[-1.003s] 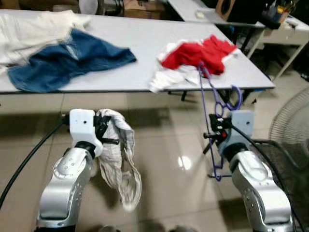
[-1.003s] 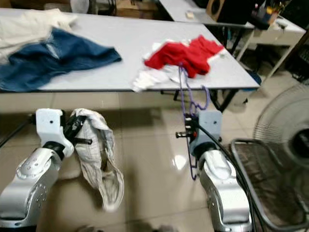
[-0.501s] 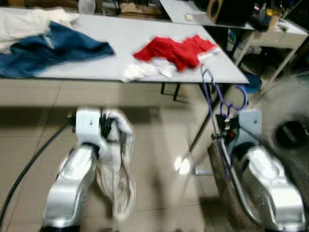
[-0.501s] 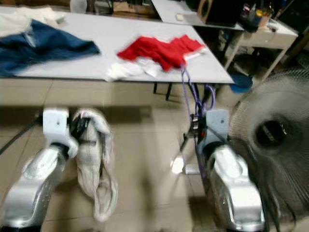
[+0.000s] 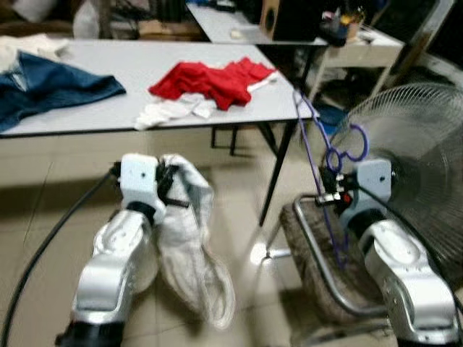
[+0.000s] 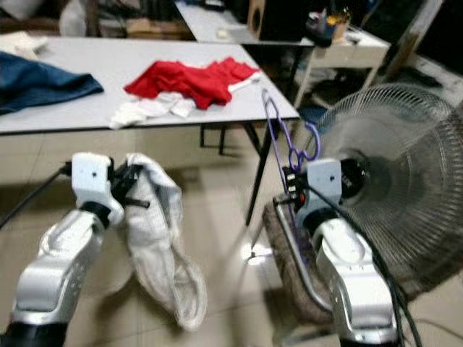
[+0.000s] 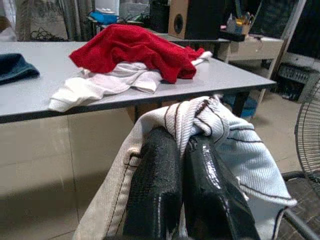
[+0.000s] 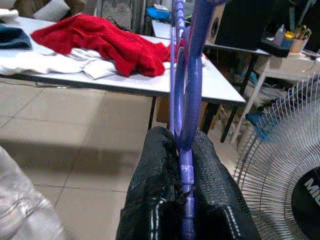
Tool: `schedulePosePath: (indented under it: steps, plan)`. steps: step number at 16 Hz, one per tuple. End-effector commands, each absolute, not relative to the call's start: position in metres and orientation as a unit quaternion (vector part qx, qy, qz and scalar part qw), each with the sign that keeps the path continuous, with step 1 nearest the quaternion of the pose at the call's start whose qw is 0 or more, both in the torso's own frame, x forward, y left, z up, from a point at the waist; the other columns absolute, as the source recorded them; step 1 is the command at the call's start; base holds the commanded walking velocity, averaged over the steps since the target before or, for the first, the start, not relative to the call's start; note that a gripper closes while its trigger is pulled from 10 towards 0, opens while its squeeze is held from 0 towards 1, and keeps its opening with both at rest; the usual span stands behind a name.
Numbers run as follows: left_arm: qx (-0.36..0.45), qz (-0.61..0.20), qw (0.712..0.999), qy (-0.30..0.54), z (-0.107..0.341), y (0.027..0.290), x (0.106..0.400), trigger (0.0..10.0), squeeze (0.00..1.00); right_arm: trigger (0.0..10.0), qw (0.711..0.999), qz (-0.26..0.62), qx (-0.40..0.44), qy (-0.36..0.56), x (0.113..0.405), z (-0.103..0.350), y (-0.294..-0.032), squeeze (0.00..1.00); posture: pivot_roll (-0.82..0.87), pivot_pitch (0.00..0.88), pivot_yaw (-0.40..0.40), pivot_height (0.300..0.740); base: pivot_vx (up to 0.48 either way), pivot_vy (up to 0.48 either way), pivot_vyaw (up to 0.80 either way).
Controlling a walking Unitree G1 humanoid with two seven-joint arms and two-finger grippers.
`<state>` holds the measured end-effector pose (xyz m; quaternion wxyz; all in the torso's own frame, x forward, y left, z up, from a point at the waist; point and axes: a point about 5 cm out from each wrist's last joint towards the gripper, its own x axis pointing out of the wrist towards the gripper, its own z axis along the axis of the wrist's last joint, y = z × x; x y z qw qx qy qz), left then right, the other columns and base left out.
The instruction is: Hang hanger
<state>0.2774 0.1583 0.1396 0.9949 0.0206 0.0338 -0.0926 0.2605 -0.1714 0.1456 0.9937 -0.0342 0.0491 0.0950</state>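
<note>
Grey table off to the left, big fan crowding the right

Beige tile floor (image 5: 231,217) runs open under the long grey table (image 5: 108,87), whose near corner and leg sit just ahead. The standing fan (image 6: 391,173) is just beside the right arm. On the table: blue jeans (image 5: 43,87), then red cloth (image 5: 210,76) over white. The left gripper (image 7: 182,165) has its fingers pressed together on a whitish garment (image 5: 192,246). The right gripper (image 8: 182,165) is pinching the purple hanger (image 5: 325,155), upright.
</note>
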Motion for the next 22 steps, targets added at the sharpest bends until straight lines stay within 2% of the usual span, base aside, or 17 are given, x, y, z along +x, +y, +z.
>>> schedulePosePath:
  steps: [1,8,16,19,22]
  plan:
    - [0.034,-0.090,0.995,-0.011,0.158,0.159,0.283,10.0,0.00,10.0,0.993,0.098,-0.036,0.046,0.264,0.146,-0.171,0.00,-0.14,0.000,-0.079,0.740,0.401,0.000,0.00]
    - [0.044,-0.088,0.995,-0.020,0.159,0.162,0.283,10.0,0.00,10.0,0.992,0.107,-0.030,0.057,0.262,0.140,-0.167,0.00,-0.13,0.000,-0.084,0.740,0.405,0.000,0.00]
    - [0.051,-0.112,0.992,-0.018,0.158,0.155,0.283,10.0,0.00,10.0,0.994,0.088,-0.023,0.061,0.262,0.139,-0.174,0.00,-0.13,0.013,-0.071,0.740,0.427,0.000,0.00]
    - [0.072,-0.127,0.989,-0.030,0.166,0.154,0.283,10.0,0.00,10.0,0.994,0.086,-0.018,0.061,0.261,0.139,-0.173,0.00,-0.12,0.019,-0.066,0.740,0.437,0.000,-0.80]
    - [0.079,-0.128,0.988,-0.031,0.169,0.158,0.286,10.0,0.00,10.0,0.995,0.083,-0.013,0.057,0.264,0.138,-0.171,0.00,-0.10,0.022,-0.039,0.740,0.435,0.000,0.00]
